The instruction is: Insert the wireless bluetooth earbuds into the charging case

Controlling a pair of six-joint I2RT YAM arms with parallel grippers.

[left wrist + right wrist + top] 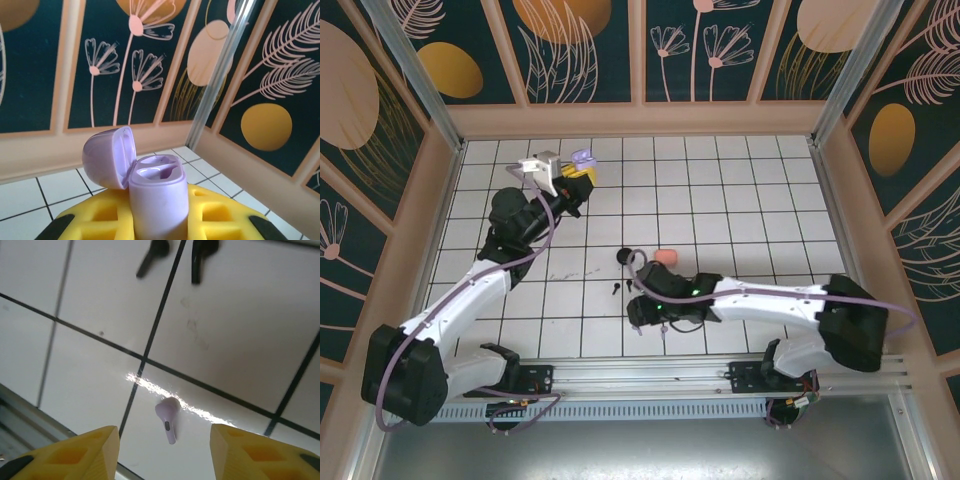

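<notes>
**Poised for the pick-up**

Looks like the pick-up step. The right gripper (164,432) hangs released, yellow fingers (75,455) either side of a tiny lilac short-stemmed plastic earbud (168,419) lying untouched by the white tiled worktop's (235,315) near edge. Next: drop and pinch cleanly. The left gripper (157,220) is clenched on the open lilac plastic charging case (157,192) toward the far-left corner. Two black earbuds (152,255) are cropped in the right wrist view, and the case's sockets are unclear.

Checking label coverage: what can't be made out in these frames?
- Left wrist: lilac case sockets, bottoms hidden by its own rim.
- Right wrist: two black earbuds, cut off by the top edge.
- Top: pink item, too small to identify.
</notes>
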